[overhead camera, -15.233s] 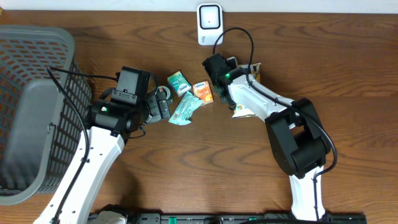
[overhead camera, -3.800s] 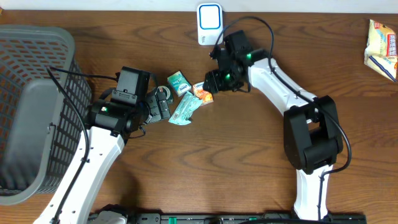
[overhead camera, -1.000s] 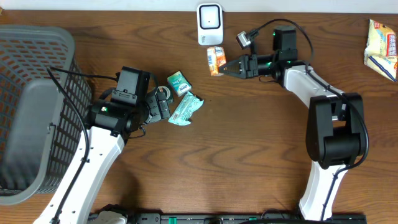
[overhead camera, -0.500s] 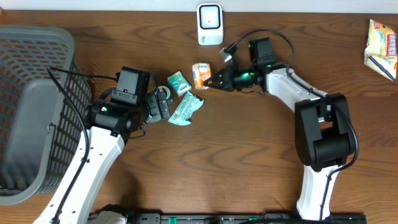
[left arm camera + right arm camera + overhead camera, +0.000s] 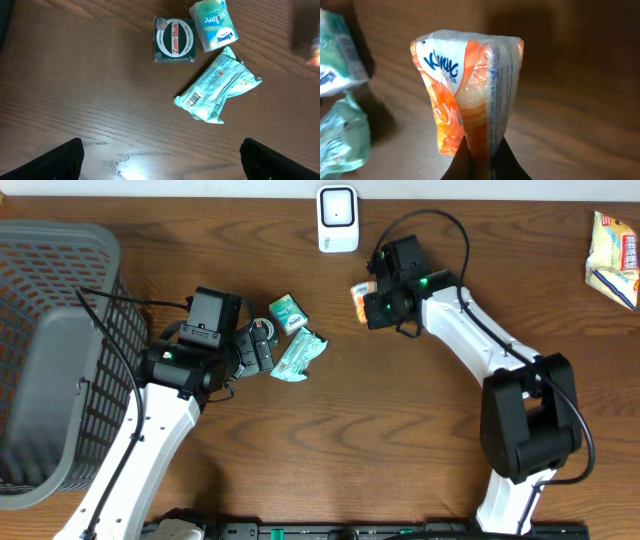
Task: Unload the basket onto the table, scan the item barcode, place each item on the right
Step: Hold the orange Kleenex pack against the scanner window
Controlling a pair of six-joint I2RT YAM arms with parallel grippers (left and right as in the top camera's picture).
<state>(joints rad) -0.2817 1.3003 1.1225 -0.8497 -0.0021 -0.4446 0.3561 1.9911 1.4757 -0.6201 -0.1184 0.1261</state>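
Partly hidden, orange tissue pk btwn tight right jaws; left jaws wide.

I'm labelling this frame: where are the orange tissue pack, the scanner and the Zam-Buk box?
orange tissue pack (image 5: 465, 95), right wrist view, wrapper middle.
scanner (image 5: 338, 218), overhead view, white face.
Zam-Buk box (image 5: 174, 40), left wrist view, top label.
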